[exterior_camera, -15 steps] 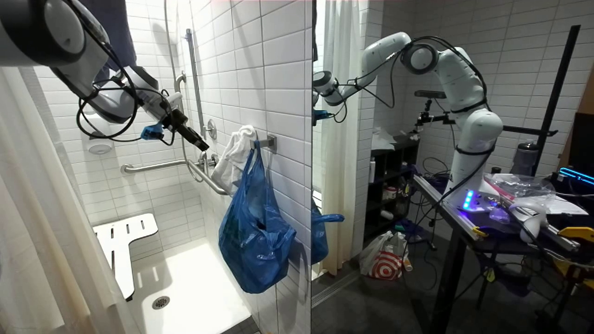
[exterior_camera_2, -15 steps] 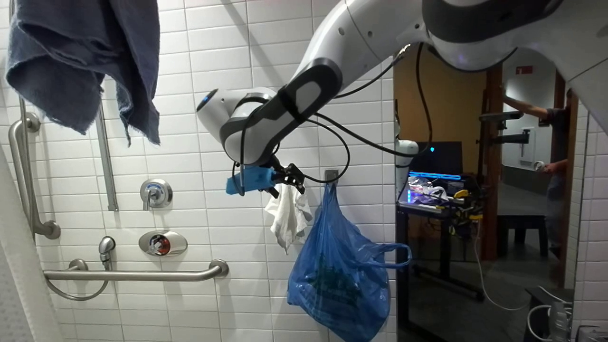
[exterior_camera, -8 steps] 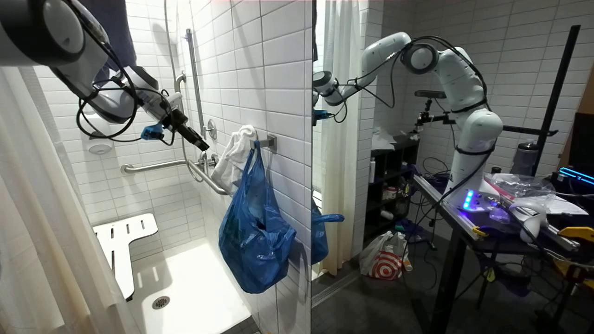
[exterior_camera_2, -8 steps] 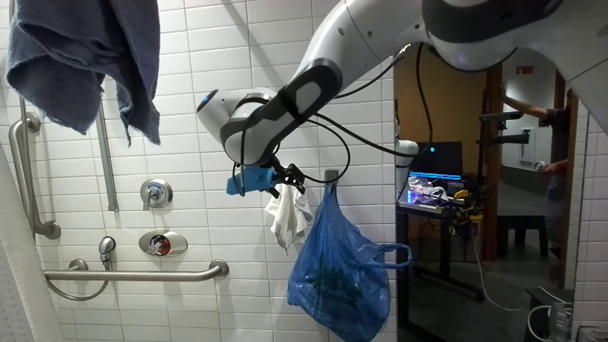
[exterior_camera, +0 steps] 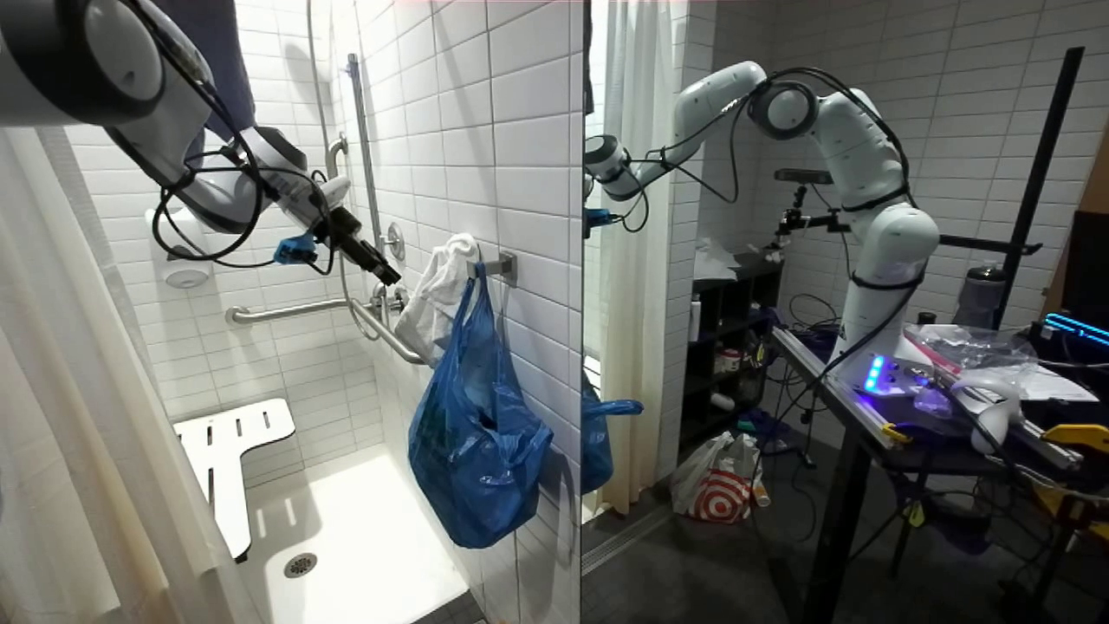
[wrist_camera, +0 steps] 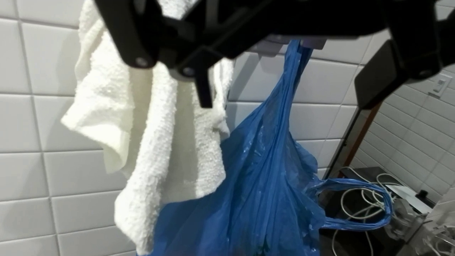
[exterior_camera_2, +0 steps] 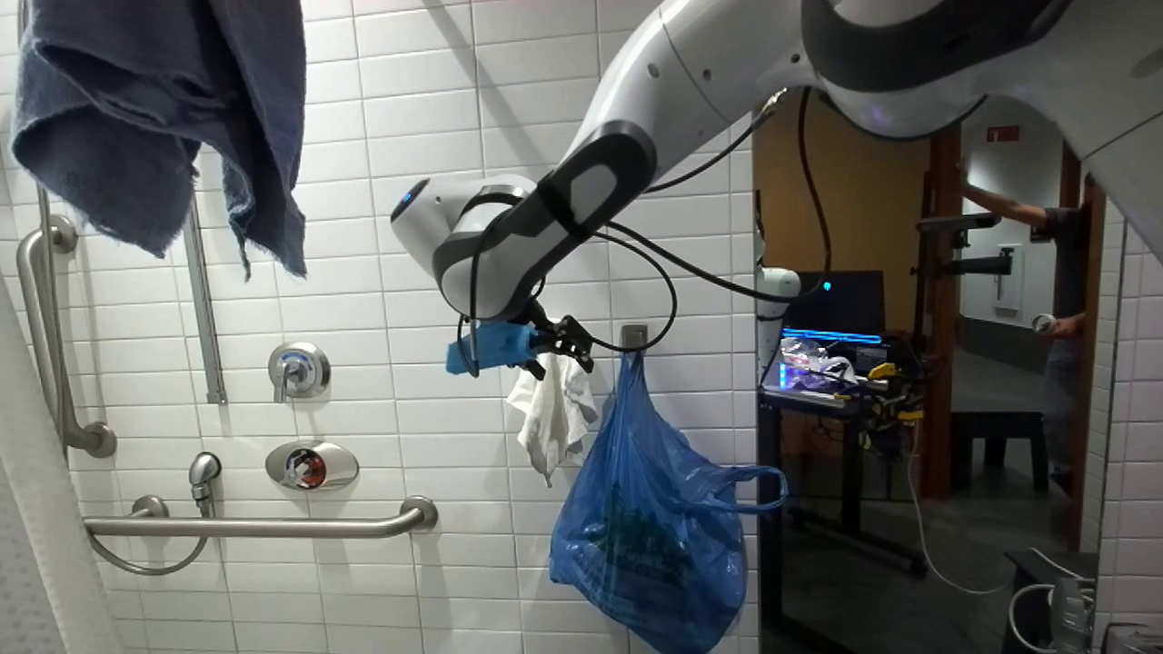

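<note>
My gripper (exterior_camera: 392, 276) is open and empty, its fingers wide apart. In the wrist view the gripper (wrist_camera: 290, 85) comes in from the top. A white cloth (exterior_camera: 437, 290) hangs on the tiled wall by a metal hook (exterior_camera: 506, 266). It is nearest to the gripper (exterior_camera_2: 563, 367), which covers its upper part in an exterior view (exterior_camera_2: 550, 422). In the wrist view the cloth (wrist_camera: 206, 160) lies behind the left finger; contact cannot be told. A blue plastic bag (exterior_camera_2: 650, 536) hangs from the hook, and its gathered handle (wrist_camera: 289, 85) shows between the fingers.
A grab bar (exterior_camera_2: 263, 527) and shower valve (exterior_camera_2: 298, 371) are on the wall. A dark blue towel (exterior_camera_2: 164, 118) hangs at upper left. A curtain (exterior_camera: 78, 390) and slotted seat (exterior_camera: 227, 433) stand left. A mirror (exterior_camera_2: 927, 436) reflects the room and a person.
In the last half second the arm and open gripper have moved a little to the right in both exterior views, toward the hook side. The cloth and bag have not moved.
</note>
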`<control>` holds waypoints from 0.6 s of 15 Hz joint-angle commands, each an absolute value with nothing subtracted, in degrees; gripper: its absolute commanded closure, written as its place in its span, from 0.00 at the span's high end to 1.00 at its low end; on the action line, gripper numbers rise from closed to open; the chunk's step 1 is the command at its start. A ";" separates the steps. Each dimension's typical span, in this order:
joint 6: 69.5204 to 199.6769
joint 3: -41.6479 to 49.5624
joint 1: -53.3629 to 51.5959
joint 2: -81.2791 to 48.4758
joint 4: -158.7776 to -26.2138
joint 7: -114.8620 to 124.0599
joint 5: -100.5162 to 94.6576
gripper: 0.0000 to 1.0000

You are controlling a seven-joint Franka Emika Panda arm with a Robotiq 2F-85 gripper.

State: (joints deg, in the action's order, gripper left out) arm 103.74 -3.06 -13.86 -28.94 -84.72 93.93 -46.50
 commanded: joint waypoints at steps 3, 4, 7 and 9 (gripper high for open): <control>104.74 -1.38 -12.39 -31.65 -81.73 92.57 -42.65 1.00; 104.97 -1.12 -12.11 -32.23 -81.17 92.44 -42.09 1.00; 106.86 0.02 -11.52 -33.26 -80.27 92.75 -42.01 1.00; 108.76 1.30 -11.63 -34.21 -79.32 94.66 -43.38 1.00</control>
State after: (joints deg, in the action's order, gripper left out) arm 106.78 -0.30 -11.40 -32.39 -82.10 93.78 -43.49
